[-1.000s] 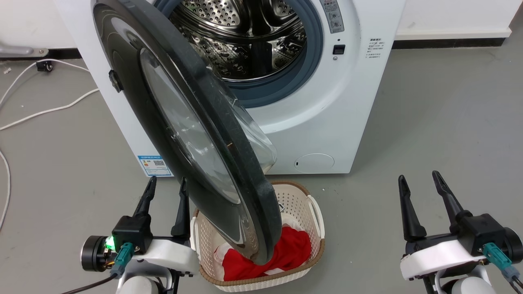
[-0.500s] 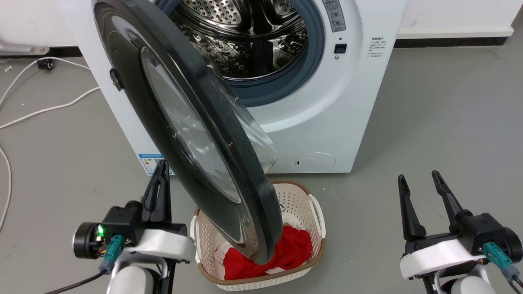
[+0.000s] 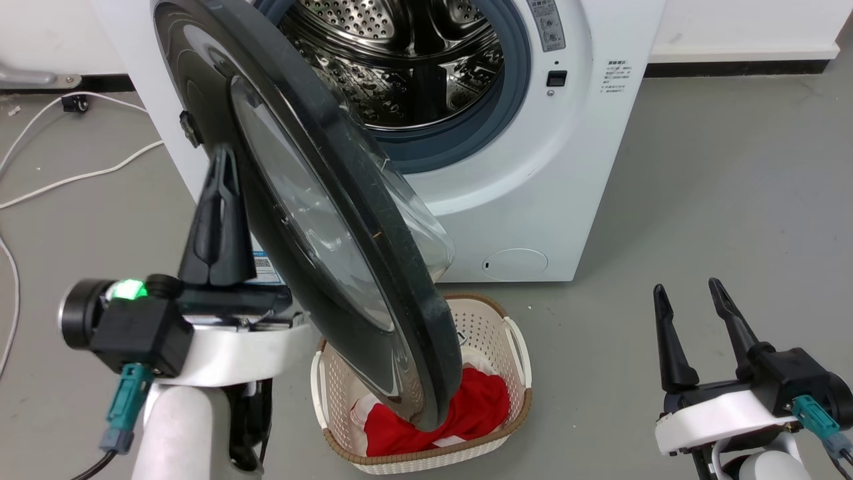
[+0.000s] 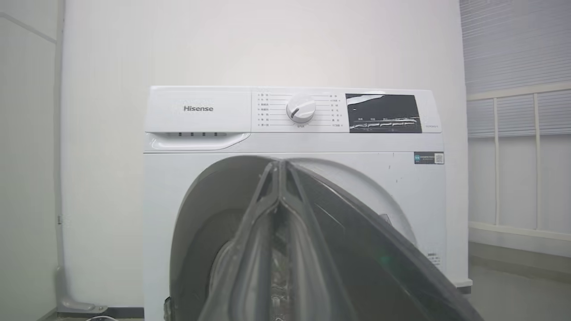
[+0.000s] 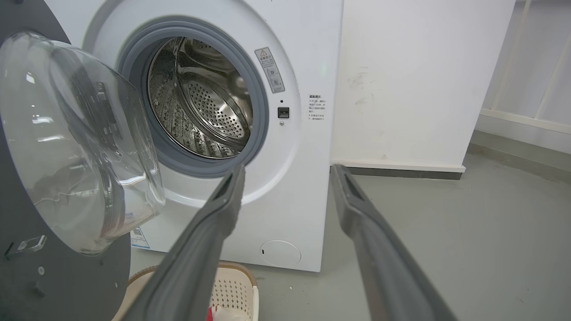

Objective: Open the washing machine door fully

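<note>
The white washing machine [image 3: 533, 200] stands ahead with its steel drum [image 3: 400, 60] exposed. The washing machine door [image 3: 393, 260], round and black with a clear glass bowl [image 5: 76, 142], stands swung out towards me, about square to the front. My left gripper [image 3: 223, 153] is raised at the door's outer face, fingers shut together with nothing between them; whether they touch the door I cannot tell. In the left wrist view that gripper [image 4: 279, 165] points at the machine [image 4: 200, 109], the door [image 4: 357, 249] just beside it. My right gripper [image 3: 688, 288] rests open at the lower right, well away from the door.
A white laundry basket [image 3: 516, 347] with a red cloth [image 3: 473, 407] sits on the floor right under the door's lower edge. White cables [image 3: 66, 180] trail over the grey floor at the left. A white wall [image 5: 424, 67] lies behind the machine.
My left gripper has shut its fingers and risen forward from low by the basket up along the door's outer face. The door and the right arm have stayed put.
</note>
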You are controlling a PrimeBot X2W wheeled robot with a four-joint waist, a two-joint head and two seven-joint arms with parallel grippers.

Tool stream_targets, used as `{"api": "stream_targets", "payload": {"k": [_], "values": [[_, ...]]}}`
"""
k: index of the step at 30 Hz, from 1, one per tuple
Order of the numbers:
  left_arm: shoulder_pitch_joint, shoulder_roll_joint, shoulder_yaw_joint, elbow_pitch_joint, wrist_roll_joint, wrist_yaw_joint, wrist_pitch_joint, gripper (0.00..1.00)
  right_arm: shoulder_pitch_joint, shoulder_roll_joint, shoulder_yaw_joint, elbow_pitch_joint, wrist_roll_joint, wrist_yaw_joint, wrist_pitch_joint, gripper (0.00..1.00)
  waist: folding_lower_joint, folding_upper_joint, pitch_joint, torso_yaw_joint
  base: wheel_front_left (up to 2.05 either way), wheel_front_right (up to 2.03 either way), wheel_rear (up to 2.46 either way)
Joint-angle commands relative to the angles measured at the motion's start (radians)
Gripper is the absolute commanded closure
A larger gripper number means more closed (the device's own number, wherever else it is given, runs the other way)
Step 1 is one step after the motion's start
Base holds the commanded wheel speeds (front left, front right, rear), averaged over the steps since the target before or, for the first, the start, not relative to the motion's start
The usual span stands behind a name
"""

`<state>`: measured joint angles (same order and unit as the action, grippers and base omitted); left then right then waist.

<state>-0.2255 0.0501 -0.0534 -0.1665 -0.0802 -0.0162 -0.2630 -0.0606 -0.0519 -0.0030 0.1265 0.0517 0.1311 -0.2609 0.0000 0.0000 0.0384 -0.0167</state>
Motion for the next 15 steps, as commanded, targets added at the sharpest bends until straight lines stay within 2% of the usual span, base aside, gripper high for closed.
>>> {"api": "stream_targets", "payload": {"k": [1, 8, 15], "values": [[-0.02, 0.0, -0.002, -0.025, 0.004, 0.005, -0.002, 1.0, -0.008, 0.004, -0.001, -0.001, -0.001, -0.001, -0.005, 0.0, 0.0, 0.0, 0.001, 0.001, 0.0, 0.0, 0.0], [-0.082, 0.0, -0.05, -0.17, 0.019, 0.022, -0.002, 1.0, -0.011, 0.003, -0.007, 0.001, -0.003, -0.001, -0.005, 0.0, 0.0, 0.0, 0.002, -0.001, 0.0, 0.0, 0.0], [-0.1, 0.0, -0.143, -0.256, 0.037, -0.001, 0.004, 1.0, 0.002, 0.003, -0.011, 0.004, 0.002, -0.001, -0.004, 0.0, 0.0, 0.0, -0.004, -0.006, 0.0, 0.0, 0.0]]}}
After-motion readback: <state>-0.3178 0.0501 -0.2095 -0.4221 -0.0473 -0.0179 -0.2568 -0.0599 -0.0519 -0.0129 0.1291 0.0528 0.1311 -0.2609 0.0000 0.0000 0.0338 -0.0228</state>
